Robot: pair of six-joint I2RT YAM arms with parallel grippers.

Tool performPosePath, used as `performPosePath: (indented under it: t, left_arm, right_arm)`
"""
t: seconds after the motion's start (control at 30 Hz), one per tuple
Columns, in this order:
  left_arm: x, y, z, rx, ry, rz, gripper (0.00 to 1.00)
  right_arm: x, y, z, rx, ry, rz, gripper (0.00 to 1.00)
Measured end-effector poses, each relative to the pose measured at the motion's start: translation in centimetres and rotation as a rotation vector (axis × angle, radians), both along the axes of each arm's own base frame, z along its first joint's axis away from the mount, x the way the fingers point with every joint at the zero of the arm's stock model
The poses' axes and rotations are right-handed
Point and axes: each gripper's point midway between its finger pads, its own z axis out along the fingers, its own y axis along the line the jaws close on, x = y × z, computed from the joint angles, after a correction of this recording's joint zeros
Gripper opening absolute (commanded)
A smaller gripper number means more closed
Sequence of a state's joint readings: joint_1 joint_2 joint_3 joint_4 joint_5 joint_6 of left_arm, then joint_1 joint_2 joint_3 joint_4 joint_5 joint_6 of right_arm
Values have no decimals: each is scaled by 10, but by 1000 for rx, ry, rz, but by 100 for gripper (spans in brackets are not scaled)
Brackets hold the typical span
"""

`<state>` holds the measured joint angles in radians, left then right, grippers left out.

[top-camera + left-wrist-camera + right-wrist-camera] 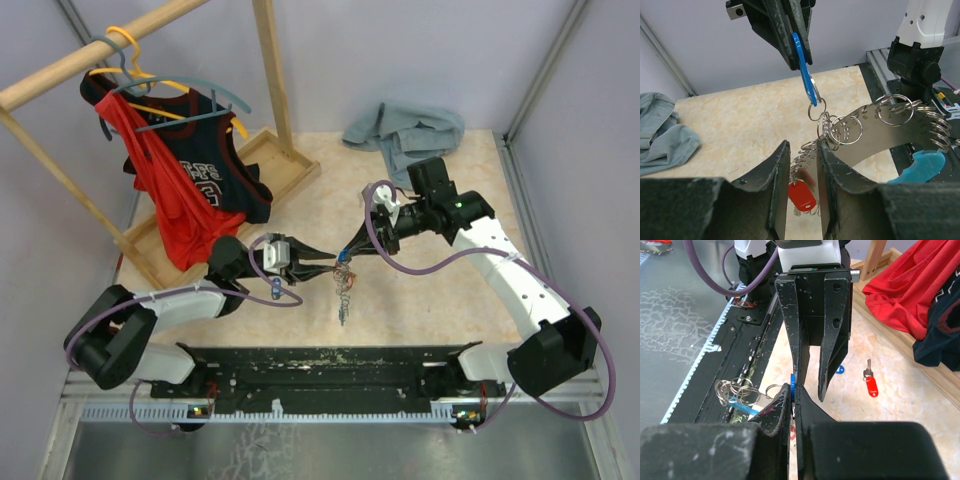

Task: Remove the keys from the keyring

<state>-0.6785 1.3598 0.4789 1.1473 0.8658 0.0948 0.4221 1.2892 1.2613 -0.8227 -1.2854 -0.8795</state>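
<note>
Straddling the keyring [880,127] with jaws parted, grip unclear, the left gripper [802,147] faced the right gripper [801,62], which clenched a blue key [807,82] pointing lengthwise straight at it.

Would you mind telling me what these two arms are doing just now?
The right gripper is shut on a blue tag, holding the keyring bunch up above the table. The left gripper is open, its fingers on either side of the hanging rings and a red tag. One red-tagged key already lies loose on the table, so the job looks partly done.
</note>
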Motion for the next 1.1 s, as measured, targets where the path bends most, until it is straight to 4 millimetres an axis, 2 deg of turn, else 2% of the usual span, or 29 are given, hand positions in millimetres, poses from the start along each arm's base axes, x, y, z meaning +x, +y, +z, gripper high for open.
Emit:
performPosePath:
  t: [0.57,0.73,1.1]
  left_arm:
    - [-12,0,4,-7,1,-64,34]
    - [-11,-2,11,-21,-1,-70,30]
    - [-16,-7,12,-17,16,-85,24]
  right_arm:
    - [0,0,0,0,-1,0,0]
    - [0,0,0,0,0,0,0]
    - [0,0,0,0,-1,0,0]
